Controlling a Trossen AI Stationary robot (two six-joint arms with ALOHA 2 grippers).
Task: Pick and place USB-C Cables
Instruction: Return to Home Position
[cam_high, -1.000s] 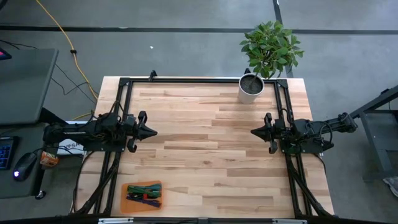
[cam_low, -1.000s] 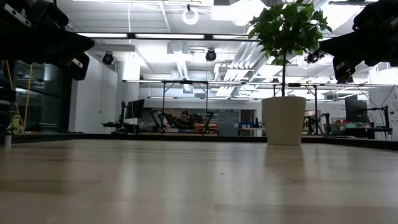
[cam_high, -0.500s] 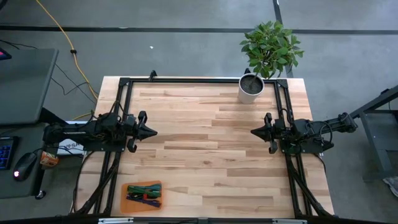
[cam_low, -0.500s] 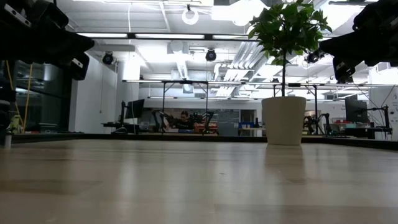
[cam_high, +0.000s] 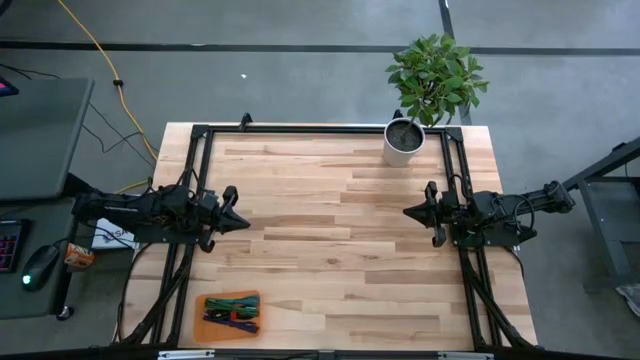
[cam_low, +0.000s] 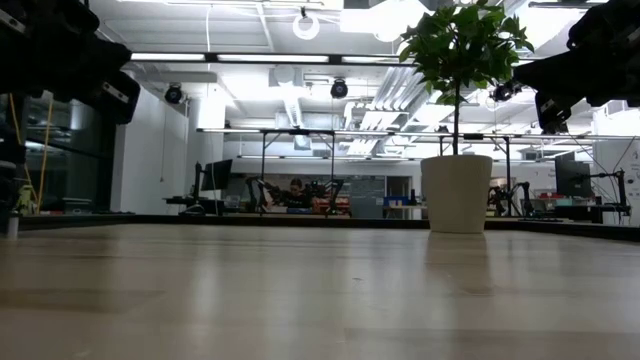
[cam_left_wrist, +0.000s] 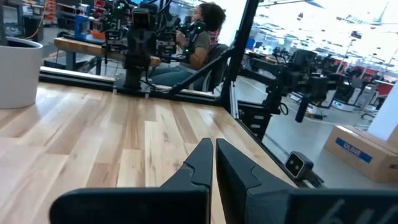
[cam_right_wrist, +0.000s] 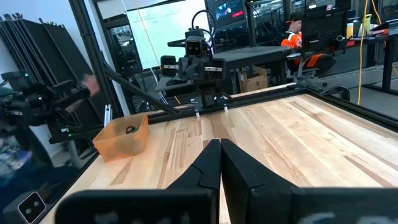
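Observation:
The USB-C cables lie as a small mixed bundle of teal, green, red-and-black and purple in an orange tray near the table's near-left corner. In the right wrist view only the tray shows. My left gripper hovers shut over the table's left side, well beyond the tray toward the far edge; its fingers meet in the left wrist view. My right gripper waits shut over the right side. Neither gripper holds anything.
A white pot with a green plant stands at the far-right corner, also visible as the pot across the table. A black frame runs around the table's edges. Bare wood lies between the two grippers. People sit in the room behind.
My left gripper has swung a little toward the table's near edge, and its arm now lies at a slight slant. It stays shut. The right arm, the tray and the cables have kept still.

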